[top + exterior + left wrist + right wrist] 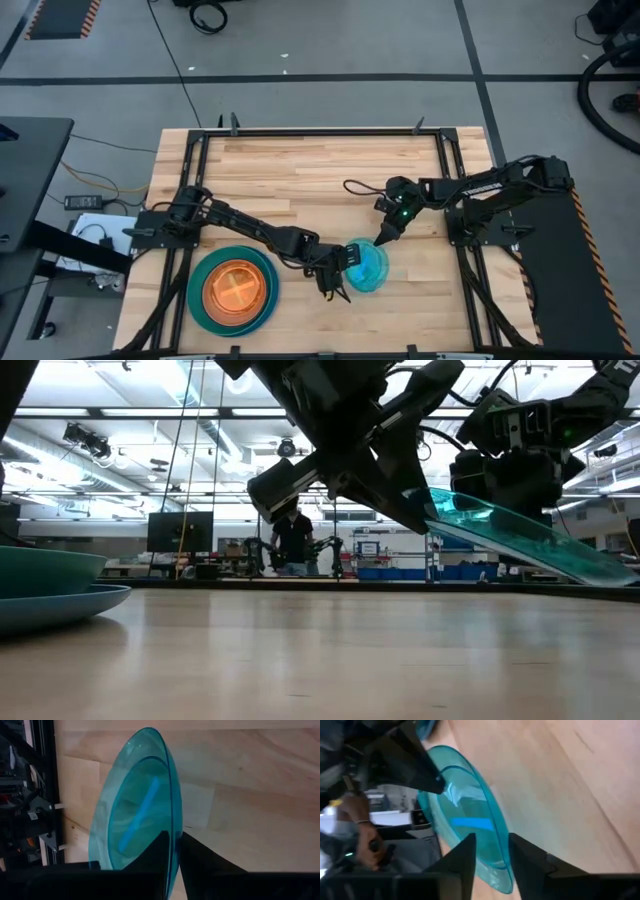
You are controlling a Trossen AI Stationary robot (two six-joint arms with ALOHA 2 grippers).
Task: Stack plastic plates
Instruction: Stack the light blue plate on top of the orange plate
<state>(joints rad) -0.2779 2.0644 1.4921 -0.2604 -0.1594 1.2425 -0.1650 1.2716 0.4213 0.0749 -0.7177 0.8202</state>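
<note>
A wooden table (320, 170) carries the work. A plate stack (233, 291) sits near its front-left corner.

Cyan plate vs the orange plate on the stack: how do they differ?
The cyan plate is tilted off the table between the left gripper and right gripper; the orange plate lies flat. The cyan plate is alone at the table's middle front, with fingers on either side of its rim; the orange plate is nested in larger teal plates, untouched. Both are round and translucent.
</note>
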